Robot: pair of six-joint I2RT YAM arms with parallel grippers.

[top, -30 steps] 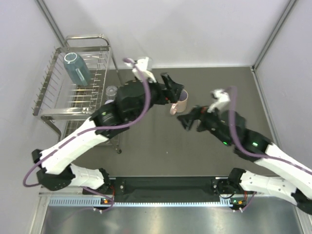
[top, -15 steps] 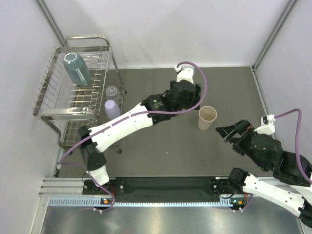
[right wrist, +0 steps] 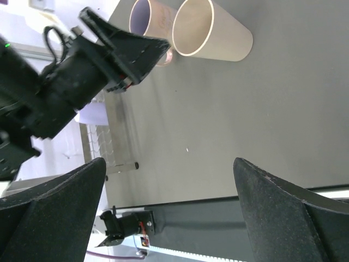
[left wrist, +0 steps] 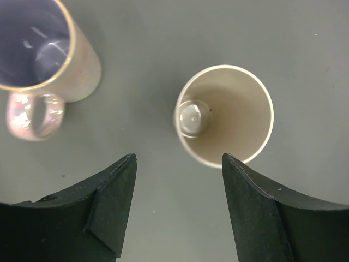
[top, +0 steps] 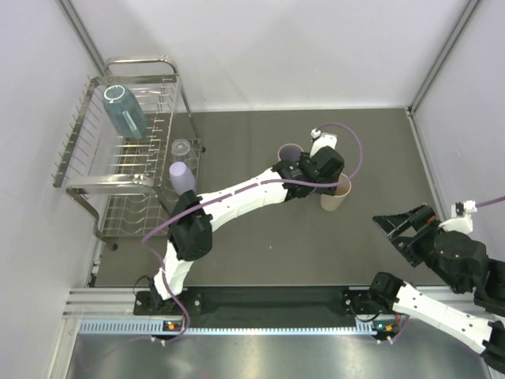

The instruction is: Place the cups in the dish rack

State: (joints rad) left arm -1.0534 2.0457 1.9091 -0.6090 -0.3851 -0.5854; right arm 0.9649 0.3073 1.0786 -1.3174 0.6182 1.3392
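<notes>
The wire dish rack (top: 87,158) stands at the far left with a teal-blue cup (top: 124,110) in it. A clear glass (top: 181,148) and a lavender tumbler (top: 181,175) sit in its side holder. The pink mug (top: 289,152) (left wrist: 49,60) and the beige tumbler (top: 338,193) (left wrist: 224,114) stand upright on the table; both also show in the right wrist view, mug (right wrist: 148,17) and tumbler (right wrist: 212,34). My left gripper (top: 322,180) (left wrist: 177,207) hovers open and empty above them, closest to the tumbler. My right gripper (top: 399,230) (right wrist: 169,164) is open and empty at the right. The teal mug is in the rack.
The left arm (top: 237,197) stretches across the dark table from the near left to the middle. White walls with metal corner posts (top: 442,55) close in the back and sides. The arm bases' rail (top: 268,300) runs along the near edge.
My left arm has swung right, from beside the mug to over the beige tumbler. My right arm has pulled back toward the near right. Both grippers stay open.
</notes>
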